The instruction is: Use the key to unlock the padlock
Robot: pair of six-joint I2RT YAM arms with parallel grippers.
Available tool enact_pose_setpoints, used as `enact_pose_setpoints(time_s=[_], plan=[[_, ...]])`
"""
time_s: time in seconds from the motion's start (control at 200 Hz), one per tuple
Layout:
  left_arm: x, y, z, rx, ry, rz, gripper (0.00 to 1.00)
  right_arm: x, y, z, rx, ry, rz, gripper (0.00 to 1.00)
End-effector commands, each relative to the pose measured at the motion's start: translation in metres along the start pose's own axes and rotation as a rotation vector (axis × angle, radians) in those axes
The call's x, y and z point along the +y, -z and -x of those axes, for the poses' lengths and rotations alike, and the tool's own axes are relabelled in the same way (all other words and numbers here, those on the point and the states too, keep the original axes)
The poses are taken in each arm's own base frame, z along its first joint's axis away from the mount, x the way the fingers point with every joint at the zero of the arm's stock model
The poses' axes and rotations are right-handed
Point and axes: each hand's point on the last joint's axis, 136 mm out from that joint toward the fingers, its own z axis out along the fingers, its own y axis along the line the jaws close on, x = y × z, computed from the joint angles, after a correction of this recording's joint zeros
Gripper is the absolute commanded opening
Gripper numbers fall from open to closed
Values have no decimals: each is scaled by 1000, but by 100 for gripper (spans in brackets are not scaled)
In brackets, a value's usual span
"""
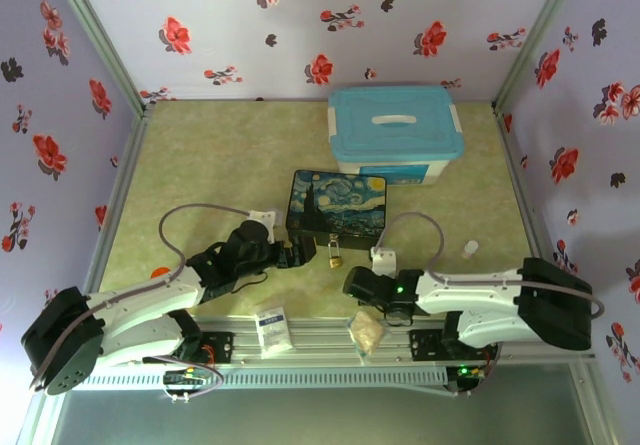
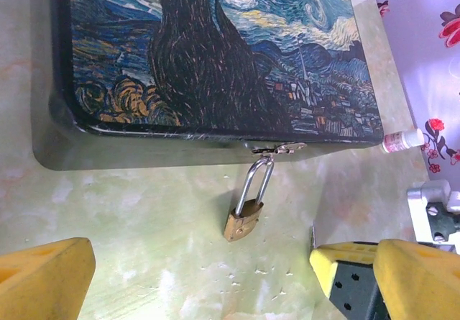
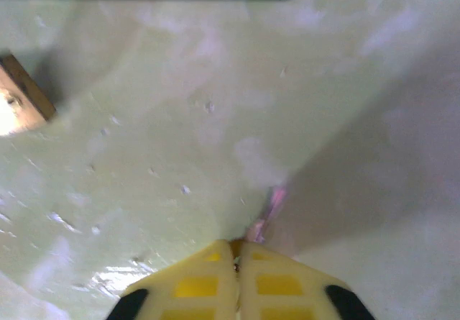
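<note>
Padlock (image 2: 242,219) hanging off painted box (image 1: 337,208), blue-lidded bin (image 1: 395,135) behind, key (image 3: 264,216) in right tool (image 3: 237,252)

I see a mottled pale green table (image 1: 220,155). A dark painted box (image 1: 338,208) sits at its middle. A white bin (image 1: 395,130) with a blue lid stands just beyond the box, towards the far right. A brass padlock (image 1: 335,259) hangs from the box's near side, its body resting on the table. A small white bottle (image 1: 470,250) lies to the right. Two small packets (image 1: 273,329) lie on the near metal rail.
</note>
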Motion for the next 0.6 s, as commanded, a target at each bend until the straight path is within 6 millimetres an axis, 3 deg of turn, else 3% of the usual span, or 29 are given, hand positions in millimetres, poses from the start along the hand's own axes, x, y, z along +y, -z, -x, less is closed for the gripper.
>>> enact_pose_setpoints(time_s=[0.0,0.2,0.405,0.545,0.595], plan=[[-2,-3,5,-31,-4,-5,100,-30,-10,-19,70,22,-43,0],[-3,-6,5,-31,-10,-11,100,-33,3,-8,88,71,-4,0],[-17,-13,0,5,9,-78,96,-9,25,20,25,193,72,0],[-28,-15,2,9,76,-139,95,25,37,34,-16,269,195,0],[-31,-13,4,5,75,-150,95,28,36,36,-19,287,188,0]])
